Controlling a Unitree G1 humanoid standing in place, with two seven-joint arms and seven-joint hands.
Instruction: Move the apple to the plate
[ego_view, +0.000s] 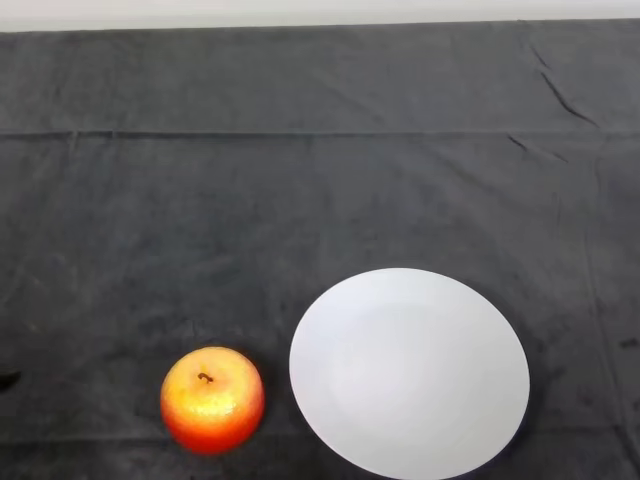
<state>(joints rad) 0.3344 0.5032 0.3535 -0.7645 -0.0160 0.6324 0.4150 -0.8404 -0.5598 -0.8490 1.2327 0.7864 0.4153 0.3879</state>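
A red and yellow apple (212, 399) stands upright on the dark cloth near the front edge, left of centre, its stem pointing up. A white round plate (409, 372) lies just to its right, with a narrow strip of cloth between them. Nothing lies on the plate.
The dark cloth (300, 180) covers the whole table, with a few creases at the far right. A pale wall strip (320, 12) runs along the far edge.
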